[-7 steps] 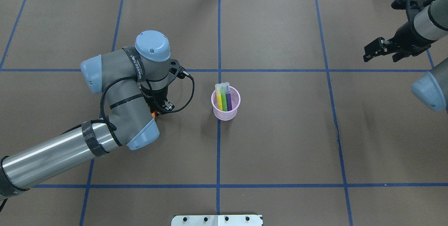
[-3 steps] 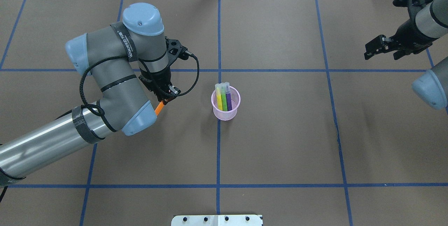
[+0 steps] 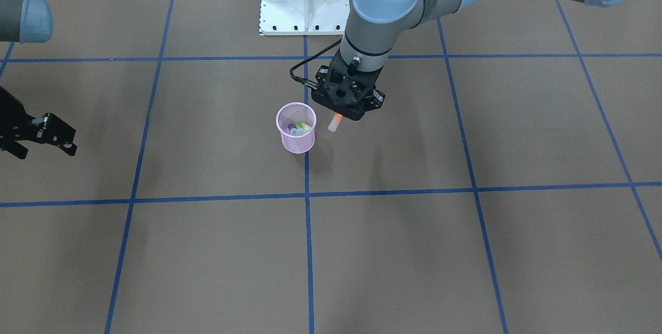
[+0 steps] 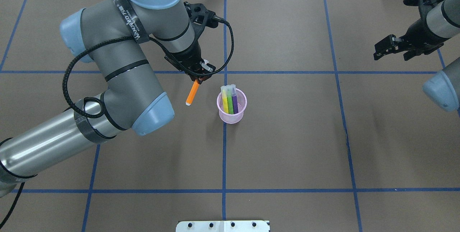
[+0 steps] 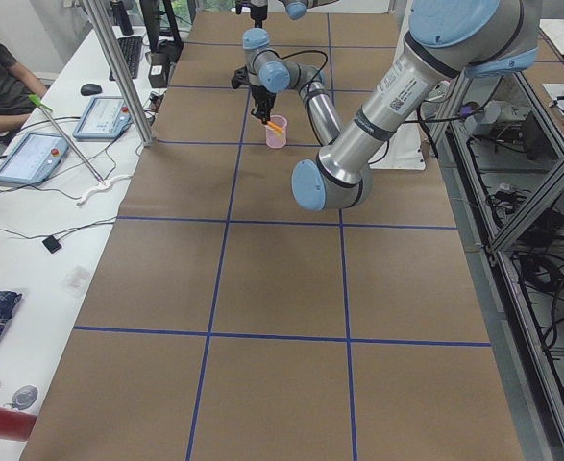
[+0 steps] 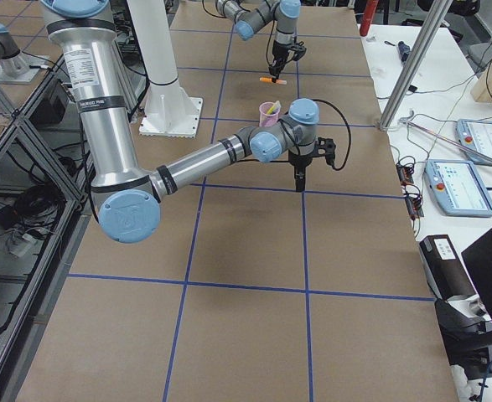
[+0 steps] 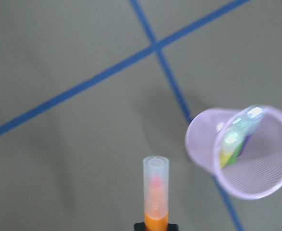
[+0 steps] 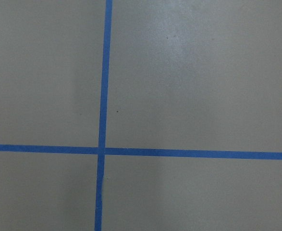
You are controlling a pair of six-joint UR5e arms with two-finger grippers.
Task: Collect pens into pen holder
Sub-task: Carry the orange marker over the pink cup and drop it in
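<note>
Left gripper (image 4: 198, 77): raised, pointed downward, clamped on an orange pen (image 4: 192, 93). Right gripper (image 4: 390, 49): held aside, fingers spread.

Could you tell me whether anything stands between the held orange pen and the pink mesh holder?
Nothing visible does: the orange marker-like pen, held by the left end effector, hangs beside the round pink wire-mesh cup with an open gap between.

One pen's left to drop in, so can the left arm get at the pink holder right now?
Probably yes: the left gripper, shut on the orange pen, hangs just beside the pen holder, with nothing between them.
</note>
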